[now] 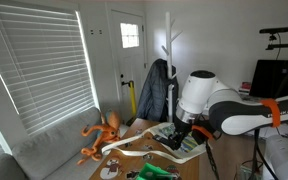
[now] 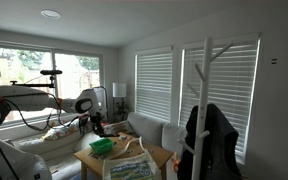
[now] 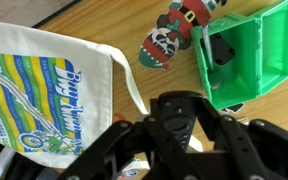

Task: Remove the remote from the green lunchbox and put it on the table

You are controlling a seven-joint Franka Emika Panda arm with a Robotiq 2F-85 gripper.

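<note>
In the wrist view my gripper [image 3: 177, 118] is shut on a black remote [image 3: 176, 108] held between its fingers, above the light-brown wooden table [image 3: 94, 22]. The green lunchbox [image 3: 252, 52] lies open at the upper right of that view, apart from the remote. In an exterior view the gripper [image 1: 181, 132] hangs over the table near the flat white tote bag [image 1: 189, 147]. The green lunchbox also shows in an exterior view [image 2: 102, 146] on the table [image 2: 89, 157].
A white tote bag with green-blue print [image 3: 44, 95] lies at the left in the wrist view. A small patterned sticker [image 3: 174, 30] lies beside the lunchbox. An orange plush octopus [image 1: 102, 133] sits on the grey sofa [image 1: 44, 150] by the table. A white coat stand [image 2: 206, 100] is close.
</note>
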